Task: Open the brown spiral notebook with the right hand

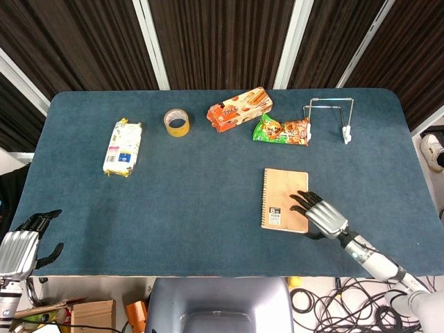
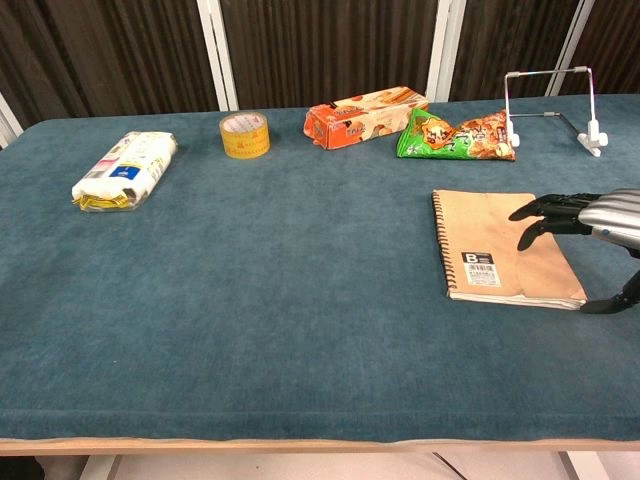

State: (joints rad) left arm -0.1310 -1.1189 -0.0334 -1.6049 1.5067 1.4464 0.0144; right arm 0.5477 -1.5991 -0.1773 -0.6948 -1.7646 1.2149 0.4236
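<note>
The brown spiral notebook (image 1: 283, 198) (image 2: 500, 255) lies closed on the blue table, spiral along its left edge, a barcode sticker near its front left corner. My right hand (image 1: 320, 215) (image 2: 590, 228) hovers over the notebook's right front edge, fingers spread and pointing left, thumb hanging below near the front corner; it holds nothing. My left hand (image 1: 21, 246) sits off the table's front left corner, fingers apart and empty; the chest view does not show it.
Along the back stand a yellow tape roll (image 1: 177, 123), an orange biscuit box (image 1: 239, 109), a green snack bag (image 1: 281, 130) and a white wire stand (image 1: 329, 114). A white and yellow packet (image 1: 123, 147) lies at the left.
</note>
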